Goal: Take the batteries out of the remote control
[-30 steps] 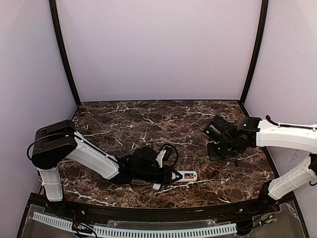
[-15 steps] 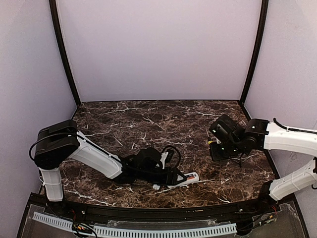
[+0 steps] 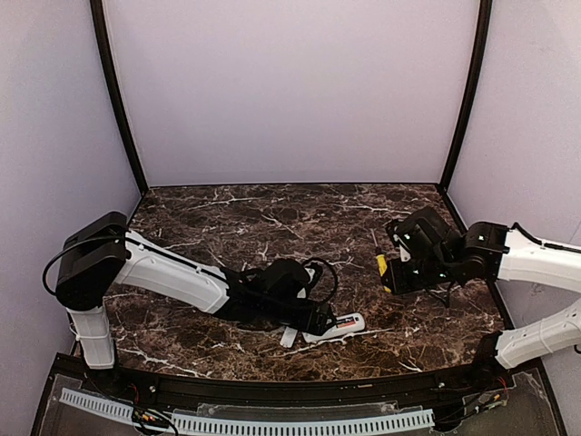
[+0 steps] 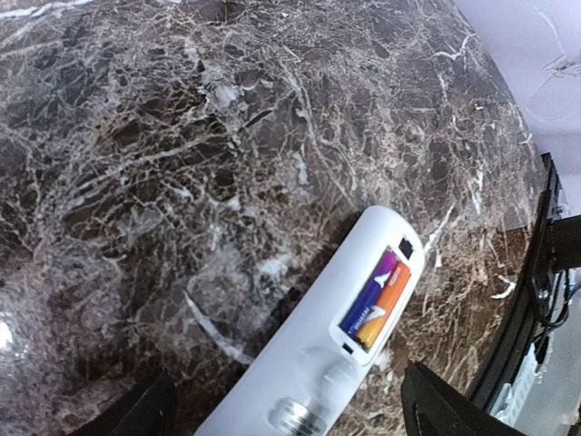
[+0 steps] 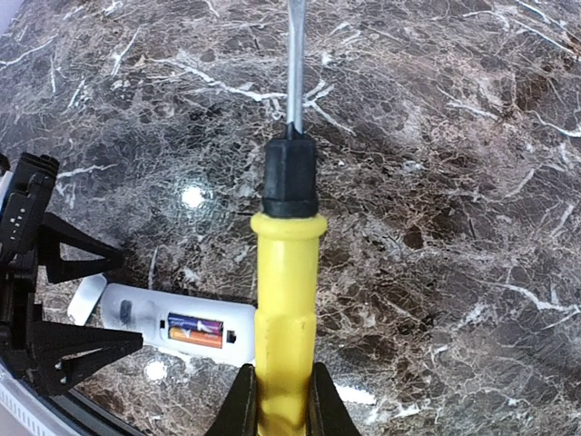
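While my left claw [image 4: 286, 400] stood wide apart over the smooth white remote [image 4: 300, 359] on the veined marble table [image 4: 136, 136], its orange batteries [image 4: 377, 300] sat recessed; my right claw [image 5: 281, 404] clamped a yellow-handled screwdriver [image 5: 286, 272].

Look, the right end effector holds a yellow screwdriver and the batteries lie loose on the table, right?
No. The batteries are not loose on the table; they sit in the recess of the remote control, as the right wrist view shows. The right end effector does hold the yellow screwdriver.
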### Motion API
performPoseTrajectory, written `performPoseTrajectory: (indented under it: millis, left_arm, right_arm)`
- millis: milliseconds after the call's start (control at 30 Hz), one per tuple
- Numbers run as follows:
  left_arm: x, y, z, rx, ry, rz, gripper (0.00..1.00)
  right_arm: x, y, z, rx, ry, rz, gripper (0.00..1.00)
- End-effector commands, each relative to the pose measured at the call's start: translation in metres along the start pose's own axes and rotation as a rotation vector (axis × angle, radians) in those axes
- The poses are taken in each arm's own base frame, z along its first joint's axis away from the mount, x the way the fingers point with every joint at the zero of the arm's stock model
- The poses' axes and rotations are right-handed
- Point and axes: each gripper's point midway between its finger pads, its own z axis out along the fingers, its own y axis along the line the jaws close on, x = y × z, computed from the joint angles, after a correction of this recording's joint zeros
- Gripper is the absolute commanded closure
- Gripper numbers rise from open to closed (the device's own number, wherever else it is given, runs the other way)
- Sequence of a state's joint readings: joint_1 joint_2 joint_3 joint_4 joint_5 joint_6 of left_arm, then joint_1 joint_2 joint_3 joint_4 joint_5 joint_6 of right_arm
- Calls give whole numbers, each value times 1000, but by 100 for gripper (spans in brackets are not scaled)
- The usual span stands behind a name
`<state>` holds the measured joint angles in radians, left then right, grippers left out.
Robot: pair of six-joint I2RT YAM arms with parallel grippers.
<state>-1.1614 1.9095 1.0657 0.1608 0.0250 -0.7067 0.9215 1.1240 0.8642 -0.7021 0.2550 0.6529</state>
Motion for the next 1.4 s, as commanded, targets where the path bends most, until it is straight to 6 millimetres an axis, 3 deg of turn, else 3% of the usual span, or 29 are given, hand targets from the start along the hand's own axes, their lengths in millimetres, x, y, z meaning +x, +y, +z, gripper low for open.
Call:
performPoseTrajectory:
  millis: [0,133,333,600,767,1000,1133,1367]
  left_arm:
    - [-14,8,-18,-108,-15,116,13]
    - [-18,20,-25,-177,-8,150,14]
    - [-47,21,-61,-196,-103,197,16]
    - [-82,-12,-121,45,-190,182,22]
    - [-99,-41,-151,167,-206,147,26]
    - [-124,-78,-190,316,-181,115,29]
    - [-133,-84,-208,353,-137,108,31]
    - [-127,-73,-228,424,-21,58,41]
  right_arm:
    - [-10,14,-5,-88,-52,-11,99]
    - [-16,22,-10,-138,-84,-27,100]
    - [-23,40,-22,-276,-165,-75,100]
    - [-34,79,-48,-516,-286,-198,100]
    - [-47,87,-59,-511,-348,-256,100]
    - [-44,105,-62,-455,-367,-434,100]
    - [-39,112,-58,-420,-365,-526,100]
    - [-31,133,-62,-435,-394,-645,100]
